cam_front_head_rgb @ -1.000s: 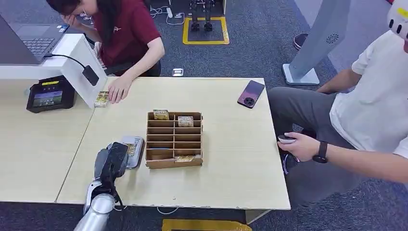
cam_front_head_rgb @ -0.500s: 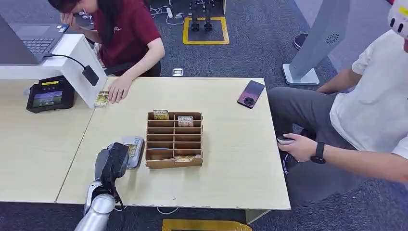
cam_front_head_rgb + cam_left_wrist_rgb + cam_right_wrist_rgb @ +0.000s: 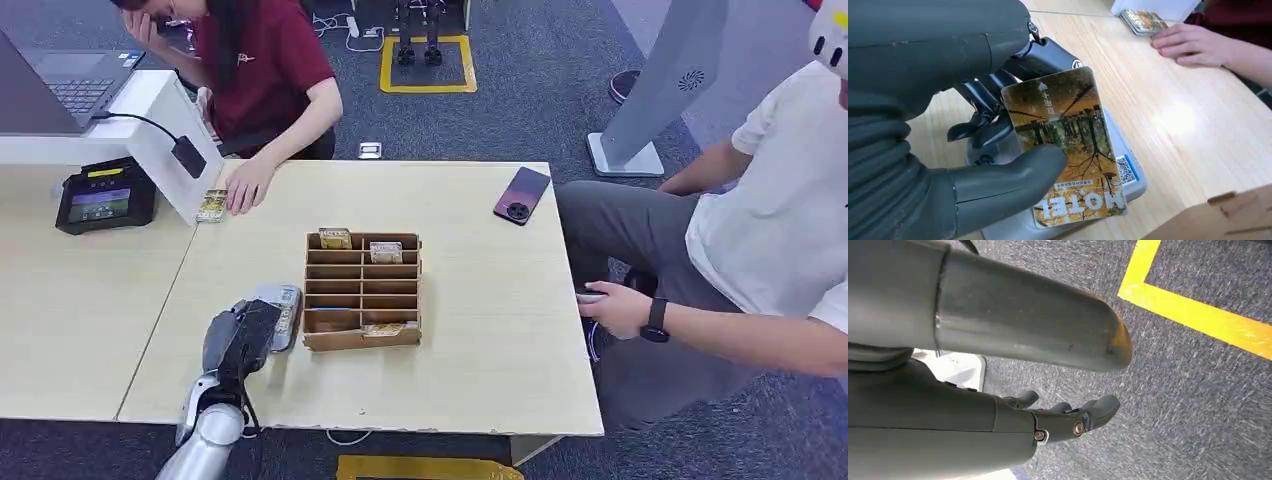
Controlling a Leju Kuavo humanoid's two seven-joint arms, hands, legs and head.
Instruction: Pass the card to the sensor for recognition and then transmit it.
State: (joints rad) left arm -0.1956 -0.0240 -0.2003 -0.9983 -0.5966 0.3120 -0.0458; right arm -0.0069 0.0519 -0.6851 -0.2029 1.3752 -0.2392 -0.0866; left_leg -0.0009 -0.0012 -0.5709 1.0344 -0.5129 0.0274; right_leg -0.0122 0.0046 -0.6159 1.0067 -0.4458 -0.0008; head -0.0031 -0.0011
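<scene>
A: Left wrist view — what's the left hand point(image 3: 973, 165) doing?
B: Pinching the card point(image 3: 1065, 145) between thumb and fingers, over the grey sensor point(image 3: 283, 310) on the tabletop's point(image 3: 480, 330) near-left side.
A: Right hand point(image 3: 1068, 417)?
B: Holds nothing, fingers loosely apart above the floor.

Sensor point(image 3: 1128, 175) mostly hidden beneath card point(image 3: 1063, 145) and left hand point(image 3: 948, 150). Wooden rack point(image 3: 1228, 215) cut off by frame edge. Card's small print unreadable.

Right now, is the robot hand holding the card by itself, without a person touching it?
Yes, the left robot hand pinches the card alone.
</scene>
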